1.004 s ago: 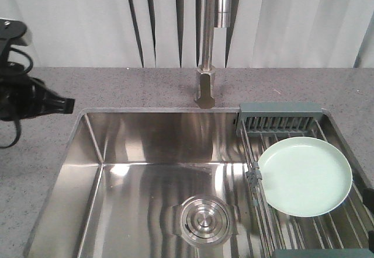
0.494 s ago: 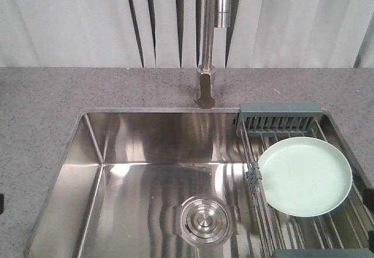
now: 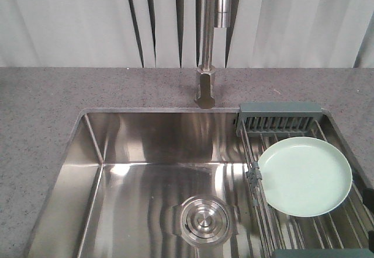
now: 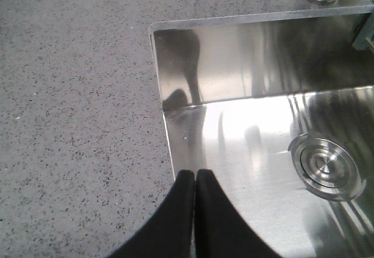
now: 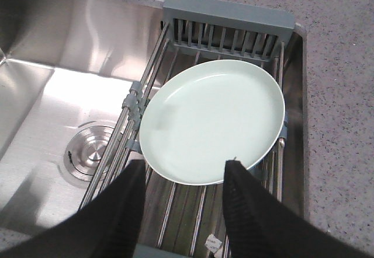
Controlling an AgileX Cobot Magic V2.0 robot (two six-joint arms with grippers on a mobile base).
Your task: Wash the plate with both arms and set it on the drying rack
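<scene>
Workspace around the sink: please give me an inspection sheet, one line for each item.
Surface: grey speckled countertop around a steel sink; basin bare except the drain.
Job's things: plate lies flat on the drying rack, over the sink's right side.
Clutter: nothing seen.
Grippers: left pincer shut, empty, over the basin's left edge; right pincer open, held up short of the plate's near rim, not touching.
Cables: nothing seen.
Surroundings: faucet behind the sink; pale curtain at the back.
</scene>
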